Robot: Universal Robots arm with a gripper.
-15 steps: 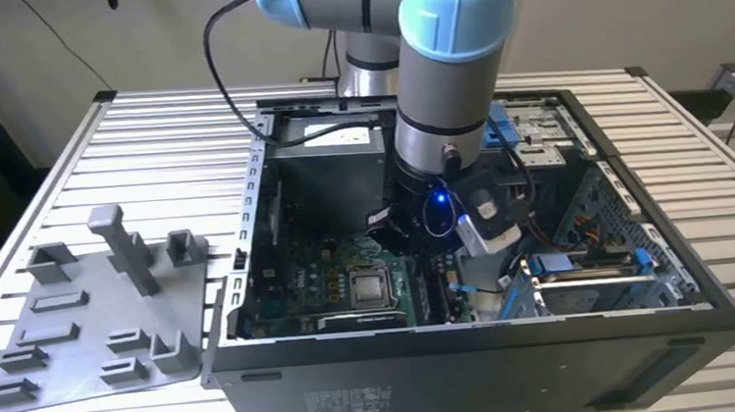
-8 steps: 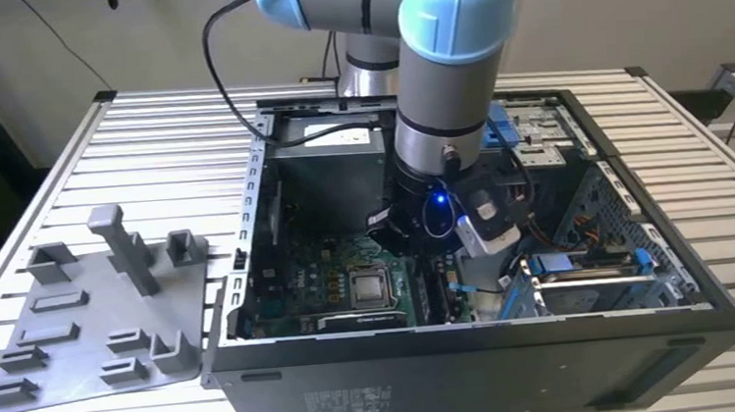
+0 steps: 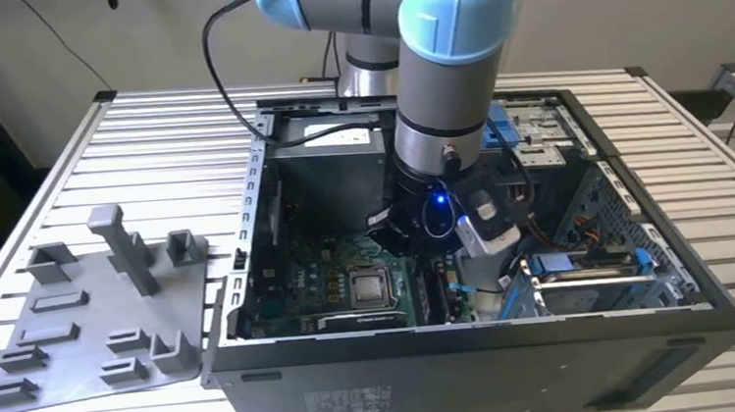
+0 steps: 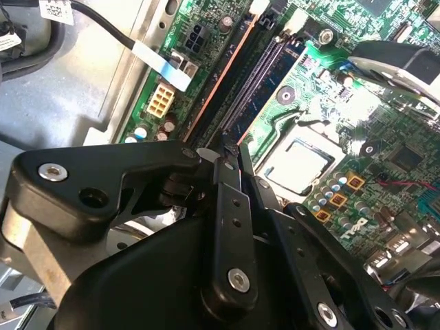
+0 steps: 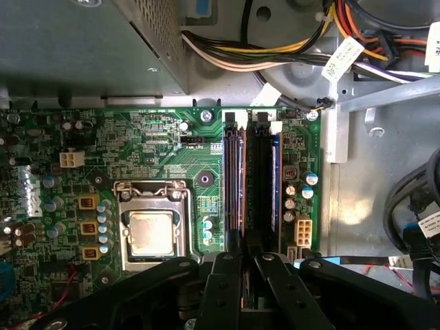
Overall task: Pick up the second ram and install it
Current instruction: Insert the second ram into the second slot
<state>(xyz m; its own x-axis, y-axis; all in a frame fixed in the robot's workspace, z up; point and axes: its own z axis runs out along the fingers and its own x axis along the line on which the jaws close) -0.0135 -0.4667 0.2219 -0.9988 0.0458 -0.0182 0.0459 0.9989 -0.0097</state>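
My gripper (image 3: 410, 240) is down inside the open computer case (image 3: 485, 354), over the memory slots beside the processor (image 5: 151, 232). In both wrist views its black fingertips sit close together, gripper (image 5: 246, 256) (image 4: 232, 148), in line with one slot. The second ram (image 5: 241, 199) shows edge-on as a thin brownish strip standing in that slot and running in between the fingertips; it is also the strip (image 4: 221, 75) in the second wrist view. How deep it sits I cannot tell. A black slot (image 5: 258, 192) and a blue slot (image 5: 276, 185) lie next to it.
The grey holder tray (image 3: 88, 317) with upright posts lies on the slatted table at the exterior view's left, nothing in it. Cable bundles (image 5: 289, 48), a white power connector (image 5: 302, 230), the power supply (image 3: 330, 140) and drive bays (image 3: 583, 268) crowd the case around the board.
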